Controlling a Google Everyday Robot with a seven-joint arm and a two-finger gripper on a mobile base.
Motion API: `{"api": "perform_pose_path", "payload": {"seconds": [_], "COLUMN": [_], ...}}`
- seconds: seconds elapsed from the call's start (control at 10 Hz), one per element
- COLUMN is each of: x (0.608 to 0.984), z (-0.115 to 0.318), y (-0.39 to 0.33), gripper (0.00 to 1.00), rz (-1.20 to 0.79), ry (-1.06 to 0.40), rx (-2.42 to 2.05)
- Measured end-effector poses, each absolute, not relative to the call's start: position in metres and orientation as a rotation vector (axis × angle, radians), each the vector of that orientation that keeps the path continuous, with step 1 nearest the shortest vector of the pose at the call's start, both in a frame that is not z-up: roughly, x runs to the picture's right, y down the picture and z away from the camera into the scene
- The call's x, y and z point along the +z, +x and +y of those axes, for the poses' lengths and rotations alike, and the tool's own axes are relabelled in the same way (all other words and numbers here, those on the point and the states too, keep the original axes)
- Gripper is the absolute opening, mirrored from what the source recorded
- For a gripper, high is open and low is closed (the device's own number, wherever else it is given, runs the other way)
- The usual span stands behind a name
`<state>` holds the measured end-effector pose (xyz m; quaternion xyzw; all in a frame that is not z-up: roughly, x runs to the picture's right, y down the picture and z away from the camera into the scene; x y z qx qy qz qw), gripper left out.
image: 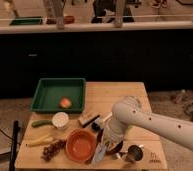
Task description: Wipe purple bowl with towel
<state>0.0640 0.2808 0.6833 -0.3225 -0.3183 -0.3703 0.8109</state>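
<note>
where the gripper sits: the gripper (107,144) is low at the front of the wooden table (121,94), over the purple bowl (114,148), mostly hidden under the arm's wrist.
grip: the gripper is shut, likely pinching the thin towel.
purple bowl: front centre, just beside the orange bowl (81,145), with a metal cup (134,153) near its other side.
towel: the towel (100,153) shows as a pale strip at the purple bowl's rim, on the orange bowl's side.
risk to neighbours: a sideways wipe could shove the light purple bowl into the orange bowl or tip the metal cup.
risk to towel: being limp, it may bunch or slip away, so the gripper would scrape the bowl.
writing: a small dark mark near the table's front right corner, unreadable; no brands seen.
</note>
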Motion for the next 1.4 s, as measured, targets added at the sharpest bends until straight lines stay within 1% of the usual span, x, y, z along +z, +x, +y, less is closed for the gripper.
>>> {"api": "perform_pose_path", "payload": {"seconds": [0.3, 0.6, 0.7, 1.1, 1.4], "x": [0.684, 0.698, 0.708, 0.725, 0.732], "z": [0.280, 0.275, 0.265, 0.240, 0.236], "y": [0.096, 0.116, 0.121, 0.105, 0.074], "gripper": [0.03, 0.03, 0.03, 0.03, 0.03], "rz": [-0.610, -0.564, -0.548, -0.553, -0.615], "ry": [-0.691, -0.694, -0.684, -0.650, -0.635], "rx": [-0.731, -0.688, -0.679, -0.715, -0.768]}}
